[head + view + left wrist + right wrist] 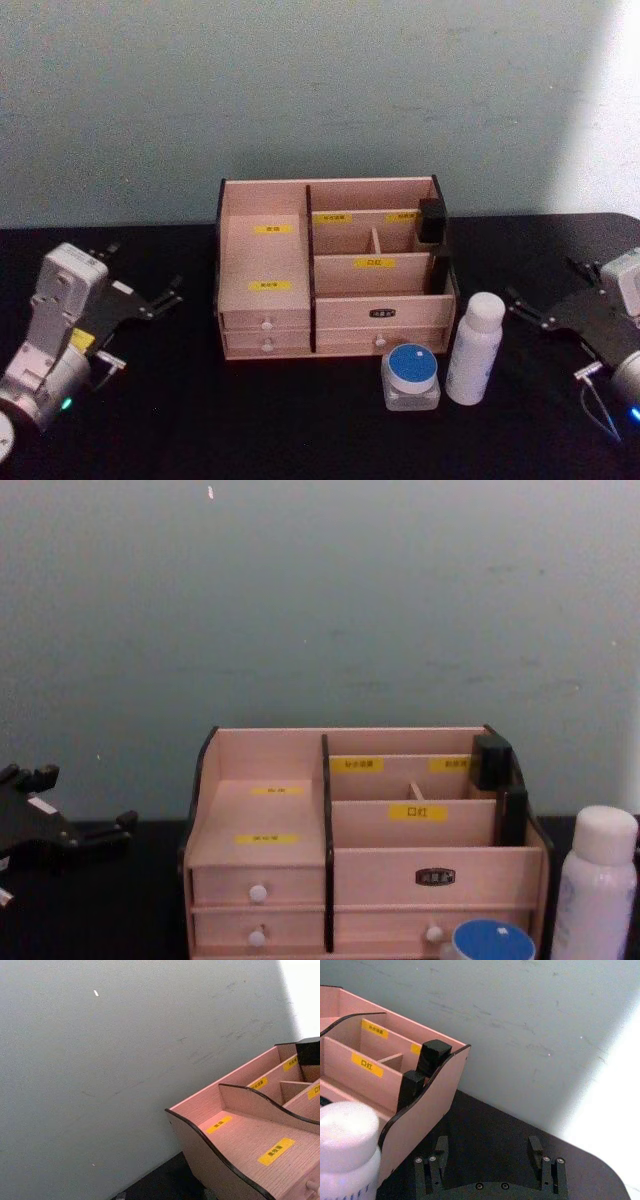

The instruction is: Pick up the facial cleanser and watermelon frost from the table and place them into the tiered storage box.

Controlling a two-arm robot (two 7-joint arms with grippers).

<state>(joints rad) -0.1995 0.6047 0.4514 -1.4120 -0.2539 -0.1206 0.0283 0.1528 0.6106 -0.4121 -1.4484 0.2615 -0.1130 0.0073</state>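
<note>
Head view: facial cleanser (474, 348) stands near released right claw (545, 288), untouched; left claw (140, 275) likewise released.

One tiered storage box (425, 1105) label (367, 1064) seemingly reads 口红.

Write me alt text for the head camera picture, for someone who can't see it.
A light wooden tiered storage box stands on a black table, with the blue-lidded watermelon frost jar and the tall white facial cleanser side by side before its right end. The left gripper and right gripper are open at the table's two sides, holding nothing.
</note>
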